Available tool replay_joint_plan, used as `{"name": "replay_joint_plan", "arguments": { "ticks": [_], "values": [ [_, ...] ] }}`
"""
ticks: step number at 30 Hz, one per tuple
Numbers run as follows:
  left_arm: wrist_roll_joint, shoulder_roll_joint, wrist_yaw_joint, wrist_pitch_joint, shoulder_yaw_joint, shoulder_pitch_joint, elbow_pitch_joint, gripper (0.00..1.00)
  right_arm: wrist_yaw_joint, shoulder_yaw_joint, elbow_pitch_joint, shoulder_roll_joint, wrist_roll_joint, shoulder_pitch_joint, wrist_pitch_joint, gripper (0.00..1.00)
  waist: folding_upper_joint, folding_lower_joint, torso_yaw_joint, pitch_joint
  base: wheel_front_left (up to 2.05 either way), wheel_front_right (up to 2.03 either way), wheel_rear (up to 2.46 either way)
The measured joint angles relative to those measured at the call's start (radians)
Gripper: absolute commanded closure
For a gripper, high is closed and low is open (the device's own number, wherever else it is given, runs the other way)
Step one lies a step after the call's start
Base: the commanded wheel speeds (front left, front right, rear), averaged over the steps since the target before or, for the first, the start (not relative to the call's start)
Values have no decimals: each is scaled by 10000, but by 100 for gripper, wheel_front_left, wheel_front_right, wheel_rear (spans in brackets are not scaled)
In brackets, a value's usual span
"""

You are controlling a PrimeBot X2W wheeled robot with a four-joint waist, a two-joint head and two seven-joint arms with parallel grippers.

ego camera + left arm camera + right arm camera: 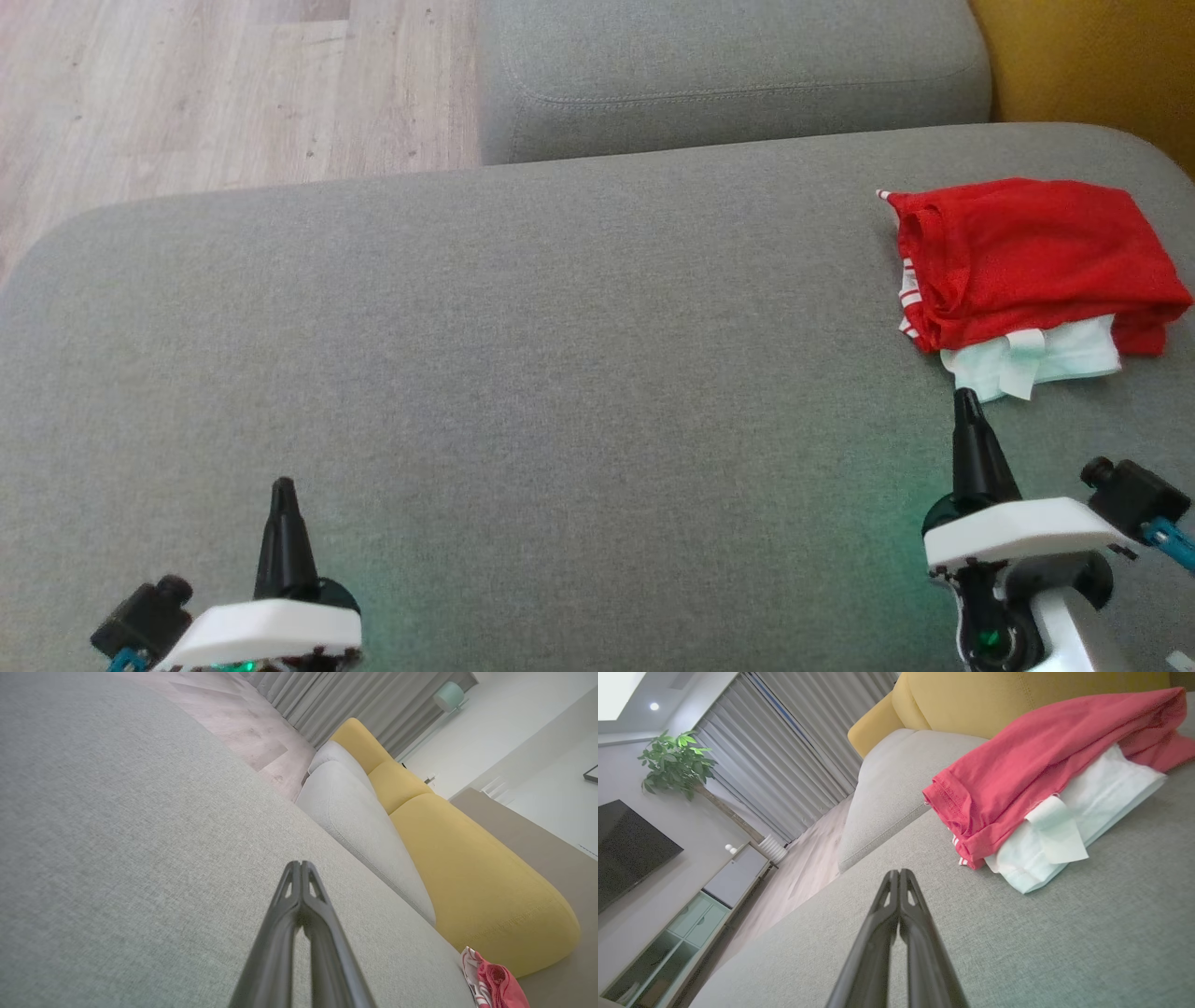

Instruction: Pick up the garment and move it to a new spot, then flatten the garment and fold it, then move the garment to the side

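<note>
The garment [1036, 257] lies folded into a rough rectangle at the far right of a broad grey seat cushion [560, 327], close to yellow upholstery [1092, 56]. Its top layer is a fine red mesh, softly rumpled, with a stitched hem rolling over the left edge. From under the near edge a smooth white layer sticks out, carrying a small loose white flap, and a few thin red-and-white stripes peek out at the left corner. The cushion is a tight, flecked woven fabric with rounded corners. A second grey cushion [728, 65] with a piped seam sits beyond it, next to pale wood-plank flooring [187, 93]. The right gripper [966, 397] points at the white edge from just short of it, not touching. In the right wrist view its jaws are pressed together along their tips and hold nothing. The left gripper [283, 490] sits well apart over bare fabric at the lower left. In the left wrist view its slim dark ribbed jaws are likewise closed tip to tip and empty. Pleated grey curtains [784, 756] and a leafy green plant [675, 763] stand in the background.
</note>
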State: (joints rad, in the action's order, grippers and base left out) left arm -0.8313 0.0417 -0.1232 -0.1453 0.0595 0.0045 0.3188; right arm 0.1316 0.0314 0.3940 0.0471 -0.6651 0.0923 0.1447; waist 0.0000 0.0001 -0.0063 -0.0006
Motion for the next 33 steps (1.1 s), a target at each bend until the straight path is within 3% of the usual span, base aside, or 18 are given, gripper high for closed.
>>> {"name": "replay_joint_plan", "arguments": {
  "ticks": [33],
  "values": [
    [-2886,2,-2,932,-570,-209,-119,100,0,-571,-416,0,-3526,-7,-930,100,0,0,23,14,0,0,0]
  ]
}}
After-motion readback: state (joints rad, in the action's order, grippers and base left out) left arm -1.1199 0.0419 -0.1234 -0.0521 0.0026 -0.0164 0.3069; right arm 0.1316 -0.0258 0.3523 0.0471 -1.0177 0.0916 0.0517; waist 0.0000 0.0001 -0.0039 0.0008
